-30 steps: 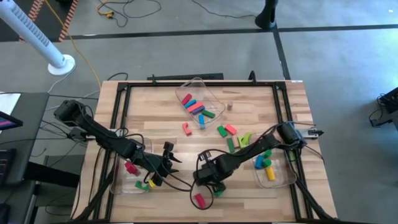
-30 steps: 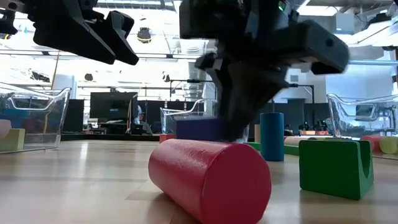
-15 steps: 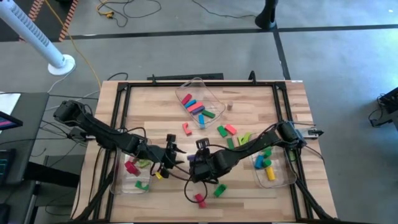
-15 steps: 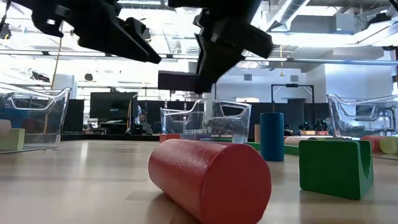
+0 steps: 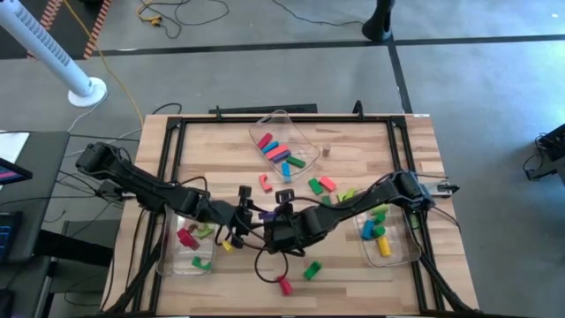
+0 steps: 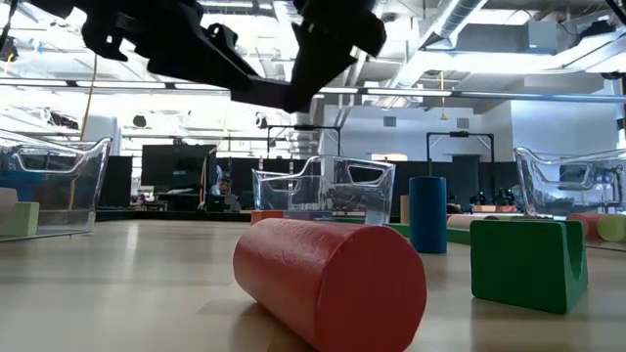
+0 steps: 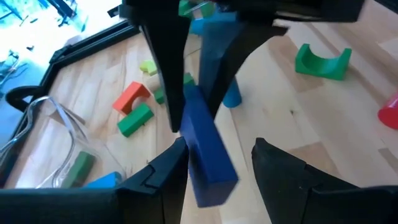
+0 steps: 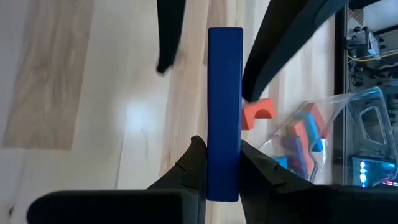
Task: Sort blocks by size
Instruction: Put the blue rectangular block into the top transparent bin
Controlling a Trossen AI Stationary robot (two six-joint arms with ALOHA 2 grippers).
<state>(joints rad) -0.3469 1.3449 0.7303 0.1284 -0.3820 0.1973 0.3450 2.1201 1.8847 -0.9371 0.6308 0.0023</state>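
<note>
In the low view the nearest thing is a red wooden cylinder block (image 6: 333,284) lying on its side on the light wooden table (image 6: 117,293), with a green arch block (image 6: 528,262) just to its right and a blue upright cylinder block (image 6: 427,214) behind them; this view shows both arms only as dark shapes above, and the held block cannot be told there. The right wrist view gives what the low view hides: the right gripper (image 8: 216,163) is closed on a long dark blue bar block (image 8: 224,112), its two fingers pressing the bar's flat sides near one end, and the bar reaches forward over the table toward an orange arch block (image 8: 257,113) and a clear plastic bin (image 8: 323,143) with blocks inside. The left wrist view shows the same blue bar (image 7: 208,143) tilted between the fingers of the left gripper (image 7: 217,163), which stand apart on both sides of it; whether they touch it I cannot tell. From above, the two grippers meet in the middle of the table, the left gripper (image 5: 245,215) reaching in from the left and the right gripper (image 5: 269,221) from the right, both arms stretched low and long. Farther away, the clear bin at the far edge (image 5: 305,137) holds several coloured blocks.
</note>
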